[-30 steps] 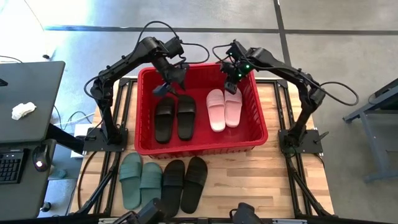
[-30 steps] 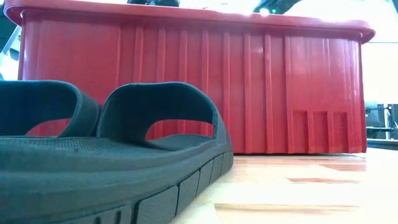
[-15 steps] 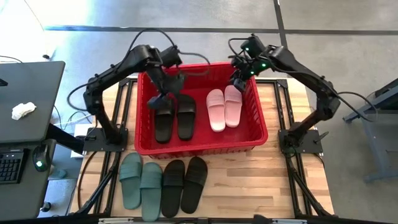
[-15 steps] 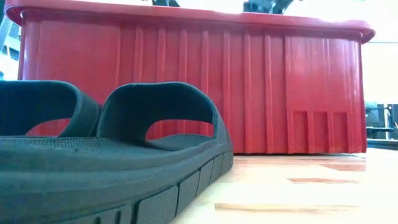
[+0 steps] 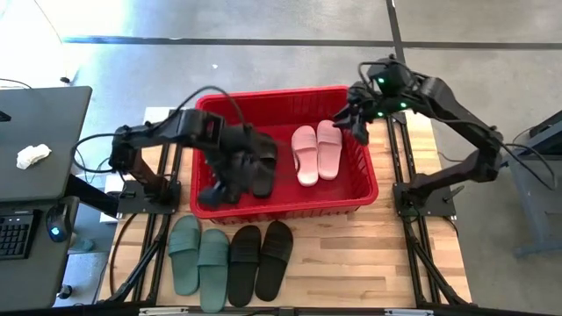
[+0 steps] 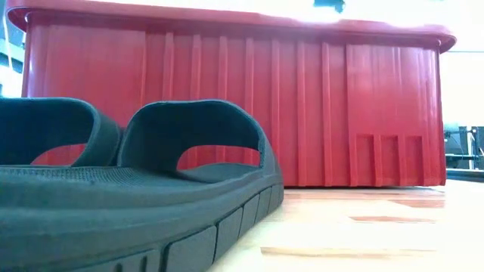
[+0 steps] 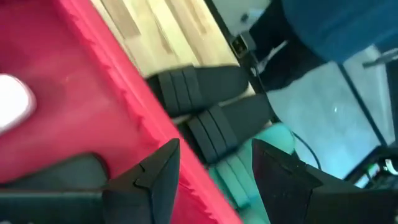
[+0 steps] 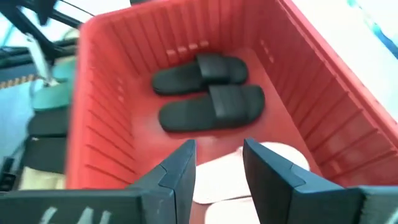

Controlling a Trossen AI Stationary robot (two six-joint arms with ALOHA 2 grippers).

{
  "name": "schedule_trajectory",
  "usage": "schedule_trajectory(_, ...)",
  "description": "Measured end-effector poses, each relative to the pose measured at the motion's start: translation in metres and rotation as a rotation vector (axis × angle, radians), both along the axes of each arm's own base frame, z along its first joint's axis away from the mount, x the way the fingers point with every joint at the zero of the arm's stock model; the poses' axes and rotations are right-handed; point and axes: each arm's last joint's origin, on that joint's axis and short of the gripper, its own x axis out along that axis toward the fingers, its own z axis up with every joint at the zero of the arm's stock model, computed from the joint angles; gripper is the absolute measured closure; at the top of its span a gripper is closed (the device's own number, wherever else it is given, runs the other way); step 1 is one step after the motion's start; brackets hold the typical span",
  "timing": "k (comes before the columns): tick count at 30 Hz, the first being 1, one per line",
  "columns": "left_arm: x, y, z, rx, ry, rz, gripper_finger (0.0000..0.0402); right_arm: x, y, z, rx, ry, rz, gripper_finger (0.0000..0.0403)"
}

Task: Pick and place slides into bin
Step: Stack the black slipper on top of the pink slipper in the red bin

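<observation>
Where the wooden table (image 5: 351,246) ends, grey concrete floor (image 5: 263,61) runs on all sides, with a dark desk (image 5: 35,140) off to the left carrying a crumpled white cloth (image 5: 32,155) and, at its near edge, a keyboard (image 5: 13,235) and mouse (image 5: 54,231). The red bin (image 5: 369,180) stands at the far middle of the table. Inside it lie a black pair of slides (image 8: 208,93) on the left half and a pale pink pair (image 5: 316,151) on the right. In front of the bin, still on the wood, sit a sage green pair (image 5: 199,254) and, just beside it, another black pair (image 5: 261,257) — the latter fills the near foreground of the low view and hides much of the bin's front wall.

The left gripper (image 7: 214,171) hangs over the bin's near-left wall, its arm covering the black pair from above; its fingers stand apart with nothing between them. The right gripper (image 8: 217,168) is raised over the bin's far-right corner, fingers parted — empty as well.
</observation>
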Motion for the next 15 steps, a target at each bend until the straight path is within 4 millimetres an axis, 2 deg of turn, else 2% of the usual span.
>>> schedule_trajectory(7,-0.005,-0.047,-0.002,0.162,0.067,-0.017,0.022,-0.013,0.026,0.013,0.09,-0.059,-0.02,0.0279)
schedule_trajectory(15,-0.023,-0.114,-0.002,0.447,0.004,-0.046,0.022,-0.006,0.044,0.012,0.187,-0.043,-0.064,0.0279)
